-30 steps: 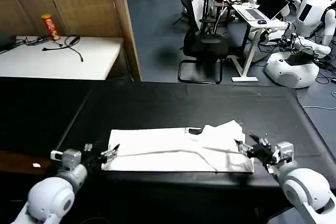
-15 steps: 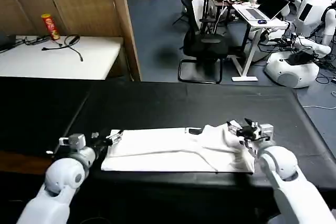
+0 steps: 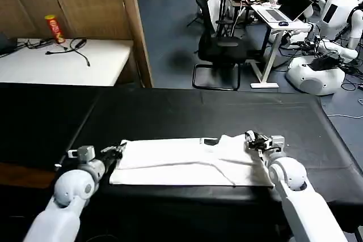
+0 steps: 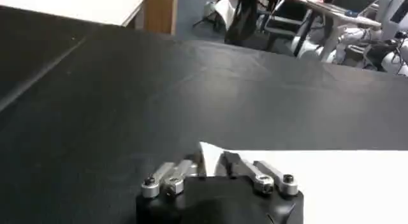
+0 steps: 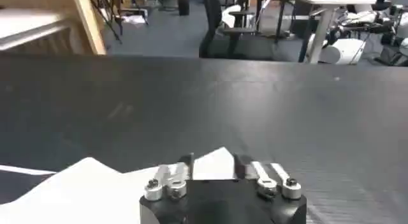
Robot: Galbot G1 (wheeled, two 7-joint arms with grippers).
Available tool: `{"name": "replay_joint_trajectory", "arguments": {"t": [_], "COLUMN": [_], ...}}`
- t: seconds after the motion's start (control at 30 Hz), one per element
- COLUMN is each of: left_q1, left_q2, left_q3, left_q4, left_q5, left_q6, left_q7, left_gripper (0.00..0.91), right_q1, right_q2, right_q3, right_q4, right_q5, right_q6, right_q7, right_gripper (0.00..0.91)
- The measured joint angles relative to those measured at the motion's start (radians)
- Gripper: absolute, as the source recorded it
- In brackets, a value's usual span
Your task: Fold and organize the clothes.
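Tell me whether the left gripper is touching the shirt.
Touching. The left wrist view shows the shirt corner lying between the open fingers of the left gripper, against them.

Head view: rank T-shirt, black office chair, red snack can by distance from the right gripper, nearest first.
From the right gripper, at the shirt's far right corner:
1. T-shirt, right under it on the black table.
2. Black office chair, beyond the table's far edge, slightly left.
3. Red snack can, on the white side table, far left.

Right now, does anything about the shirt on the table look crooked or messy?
Yes. The T-shirt is folded into a long strip, but its end by the right gripper is rumpled, with a corner sticking up past the straight edge.
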Motion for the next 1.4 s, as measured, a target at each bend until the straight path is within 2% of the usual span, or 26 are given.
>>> {"name": "replay_joint_trajectory", "arguments": {"t": [0.17, 0.2, 0.23, 0.27, 0.43, 0.63, 0.93, 1.2, 1.23, 1.27, 1.3, 1.33, 1.4], "left_q1": [-0.032, -0.041, -0.050, -0.058, -0.098, -0.092, 0.016, 0.104, 0.114, 0.123, 0.129, 0.136, 0.148], "left_q2": [-0.015, -0.018, -0.021, -0.023, -0.016, 0.018, 0.034, -0.024, -0.032, -0.039, -0.045, -0.051, -0.062], "left_q3": [0.015, 0.018, 0.020, 0.022, 0.031, 0.010, -0.052, -0.074, -0.075, -0.075, -0.076, -0.077, -0.079], "left_q4": [0.039, 0.047, 0.059, 0.068, 0.105, 0.086, 0.002, -0.022, -0.025, -0.026, -0.028, -0.031, -0.036], "left_q5": [0.074, 0.081, 0.086, 0.093, 0.138, 0.138, 0.113, 0.114, 0.120, 0.126, 0.131, 0.135, 0.141], "left_q6": [-0.040, -0.047, -0.052, -0.057, -0.097, -0.101, -0.106, -0.123, -0.126, -0.129, -0.132, -0.135, -0.138], "left_q7": [0.021, 0.025, 0.030, 0.034, 0.053, 0.060, 0.080, 0.091, 0.093, 0.094, 0.094, 0.094, 0.094], "left_gripper": [0.000, 0.156, 0.878, 0.878, 0.878, 0.878, 0.878, 0.878, 0.858, 0.770, 0.731, 0.731, 0.575], "right_q1": [0.025, 0.027, 0.027, 0.025, -0.004, -0.088, -0.211, -0.239, -0.241, -0.242, -0.243, -0.244, -0.245], "right_q2": [0.047, 0.054, 0.056, 0.057, 0.041, -0.013, -0.043, -0.050, -0.050, -0.051, -0.051, -0.051, -0.050], "right_q3": [0.006, 0.006, 0.006, 0.007, 0.028, 0.074, 0.134, 0.147, 0.148, 0.148, 0.149, 0.149, 0.150], "right_q4": [-0.036, -0.039, -0.039, -0.039, -0.004, 0.101, 0.267, 0.341, 0.346, 0.349, 0.352, 0.354, 0.356], "right_q5": [-0.009, 0.000, 0.007, 0.010, 0.017, 0.058, 0.088, 0.093, 0.093, 0.093, 0.093, 0.092, 0.091], "right_q6": [0.030, 0.030, 0.029, 0.028, 0.027, 0.027, 0.030, 0.027, 0.027, 0.027, 0.027, 0.027, 0.030], "right_q7": [-0.007, -0.021, -0.036, -0.052, -0.112, -0.118, -0.120, -0.118, -0.118, -0.118, -0.118, -0.118, -0.118], "right_gripper": [0.000, 0.029, 0.361, 0.878, 0.878, 0.878, 0.878, 0.878, 0.878, 0.878, 0.878, 0.878, 0.878]}}
